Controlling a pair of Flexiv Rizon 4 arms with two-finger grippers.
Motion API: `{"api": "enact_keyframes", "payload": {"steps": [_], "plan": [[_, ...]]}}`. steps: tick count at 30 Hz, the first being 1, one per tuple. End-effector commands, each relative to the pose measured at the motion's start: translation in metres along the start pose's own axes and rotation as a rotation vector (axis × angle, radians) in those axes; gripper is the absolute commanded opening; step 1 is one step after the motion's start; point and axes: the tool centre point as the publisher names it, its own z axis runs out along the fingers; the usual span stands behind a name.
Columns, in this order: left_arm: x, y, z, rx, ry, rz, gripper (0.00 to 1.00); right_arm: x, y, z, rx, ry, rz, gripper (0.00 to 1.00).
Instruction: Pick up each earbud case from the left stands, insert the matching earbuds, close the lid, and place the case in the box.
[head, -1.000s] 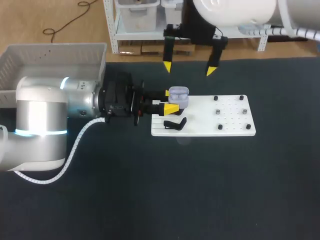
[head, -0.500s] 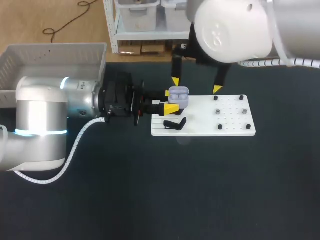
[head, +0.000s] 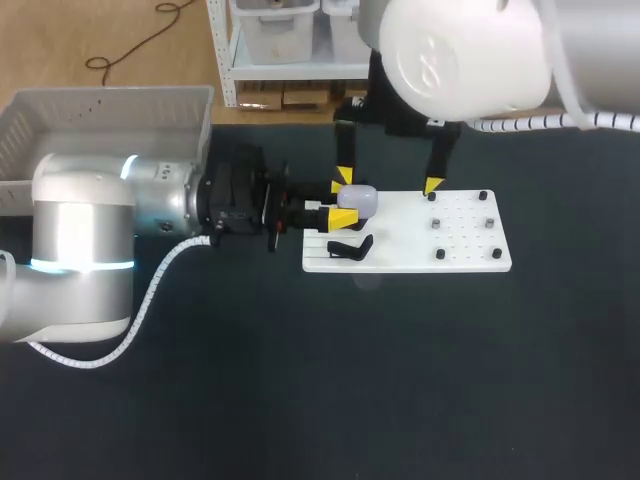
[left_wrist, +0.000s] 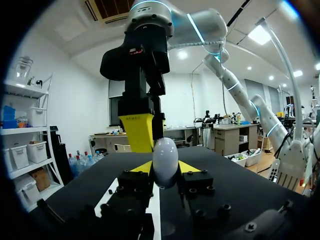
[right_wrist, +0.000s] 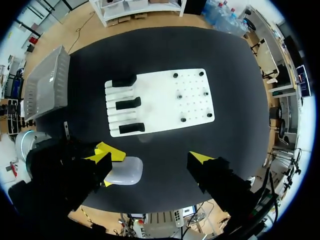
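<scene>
My left gripper is shut on a pale lilac earbud case, held just above the left end of the white board. The case's lid is down. In the left wrist view the case stands upright between my left gripper's yellow tips. My right gripper hangs open over the board, and one of its fingers touches the case from above. The right wrist view shows the case right beside one finger of the right gripper, between the two.
A black stand sits at the board's near left, and small black pegs dot its right half. Three black stands show in the right wrist view. A grey bin stands at the table's far left corner.
My right arm came down and forward over the board until one finger reached the case. The case's lid, open before with earbuds showing, is now shut. The left arm held still.
</scene>
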Motion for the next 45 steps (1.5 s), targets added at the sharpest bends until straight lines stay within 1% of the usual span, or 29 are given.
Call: {"api": "enact_keyframes", "payload": {"steps": [1,4,6,9,12,13,14,16,18,20,23,26,29,31,32,35,37,38,41,42,44,45], "plan": [[0.000,0.000,0.000,-0.004,0.000,0.002,0.00,0.015,-0.010,-0.022,-0.047,-0.114,0.019,1.00],[0.000,0.000,0.000,-0.004,0.000,0.002,0.00,0.021,-0.015,-0.048,-0.081,-0.188,0.005,1.00],[0.000,0.000,0.000,-0.004,0.000,0.002,0.00,0.028,-0.017,-0.066,-0.110,-0.227,-0.034,1.00],[0.000,0.000,0.000,-0.004,0.000,0.002,0.00,0.041,-0.020,-0.090,-0.157,-0.247,-0.152,1.00],[0.000,0.000,0.000,-0.004,0.000,0.002,0.00,0.054,-0.023,-0.105,-0.175,-0.237,-0.298,1.00],[0.000,0.000,0.000,-0.004,0.000,0.002,0.00,0.057,-0.025,-0.108,-0.183,-0.227,-0.346,1.00],[-0.004,-0.001,-0.002,-0.003,-0.004,-0.011,0.00,0.060,-0.028,-0.109,-0.197,-0.225,-0.385,1.00],[-0.017,-0.001,-0.007,-0.006,-0.013,-0.021,0.00,0.064,-0.033,-0.111,-0.236,-0.226,-0.450,1.00],[-0.031,-0.002,-0.012,-0.008,-0.018,-0.025,0.00,0.064,-0.037,-0.111,-0.259,-0.220,-0.496,1.00],[-0.042,-0.002,-0.017,-0.013,-0.022,-0.025,0.00,0.063,-0.042,-0.109,-0.269,-0.222,-0.512,1.00],[-0.056,-0.002,-0.025,-0.049,-0.013,-0.034,0.00,0.061,-0.047,-0.106,-0.323,-0.221,-0.517,1.00],[-0.068,-0.003,-0.037,-0.090,0.004,-0.049,0.00,0.061,-0.047,-0.106,-0.323,-0.221,-0.517,1.00],[-0.079,0.000,-0.056,-0.148,0.038,-0.050,0.00,0.061,-0.047,-0.106,-0.323,-0.221,-0.517,1.00],[-0.085,0.006,-0.074,-0.216,0.080,-0.036,0.00,0.061,-0.047,-0.106,-0.323,-0.221,-0.517,1.00],[-0.087,0.010,-0.085,-0.264,0.103,-0.033,0.00,0.061,-0.047,-0.106,-0.323,-0.221,-0.517,1.00],[-0.089,0.028,-0.122,-0.424,0.153,-0.002,0.00,0.061,-0.047,-0.106,-0.323,-0.221,-0.517,1.00],[-0.089,0.040,-0.145,-0.504,0.185,0.019,0.00,0.061,-0.047,-0.106,-0.323,-0.221,-0.517,1.00],[-0.088,0.048,-0.158,-0.548,0.200,0.017,0.00,0.061,-0.047,-0.106,-0.323,-0.221,-0.517,1.00],[-0.079,0.072,-0.189,-0.637,0.250,0.024,0.00,0.061,-0.047,-0.106,-0.323,-0.221,-0.517,1.00],[-0.075,0.081,-0.199,-0.669,0.240,0.001,0.00,0.061,-0.047,-0.106,-0.323,-0.221,-0.517,1.00],[-0.065,0.099,-0.219,-0.714,0.312,0.024,0.00,0.061,-0.047,-0.106,-0.323,-0.221,-0.517,1.00],[-0.062,0.108,-0.227,-0.728,0.312,0.013,0.00,0.061,-0.047,-0.106,-0.323,-0.221,-0.517,1.00]]}}
